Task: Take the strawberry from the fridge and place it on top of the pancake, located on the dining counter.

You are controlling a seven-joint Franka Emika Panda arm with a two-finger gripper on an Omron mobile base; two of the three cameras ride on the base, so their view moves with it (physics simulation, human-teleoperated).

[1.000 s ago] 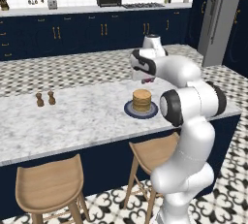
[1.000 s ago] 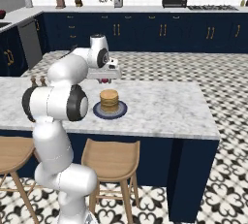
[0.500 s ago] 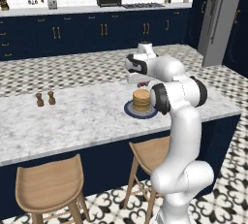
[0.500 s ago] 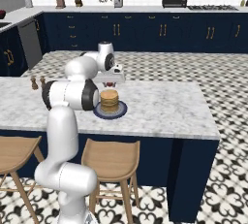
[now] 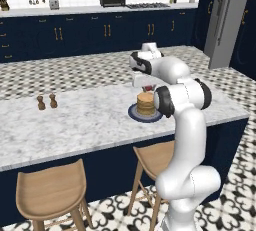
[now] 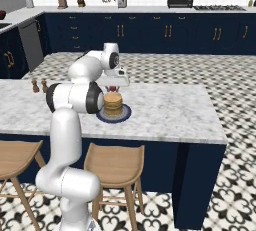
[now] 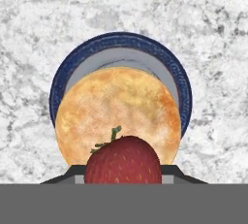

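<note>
Across the middle of both base views runs the dining counter (image 5: 90, 120), its marble top bare around a few small things, with wooden stools (image 5: 50, 195) tucked under its near edge. Far back at the right of the left base view stands the grey fridge (image 5: 225, 20), doors closed. On the counter sits a dark blue plate (image 7: 121, 43), and on the plate rests the pancake (image 7: 118, 111) stack, set toward one side so a crescent of grey plate shows beyond it. Well apart from the plate, toward the counter's left end, stand two small brown shakers (image 5: 46, 102). The gripper (image 6: 114, 85) hangs just above the stack, its fingers clamped on the strawberry (image 7: 123, 162); from the hand view the red fruit with its green stem sits between the dark tips, over the near edge of the top pancake. Whether fruit and pancake touch cannot be told.
</note>
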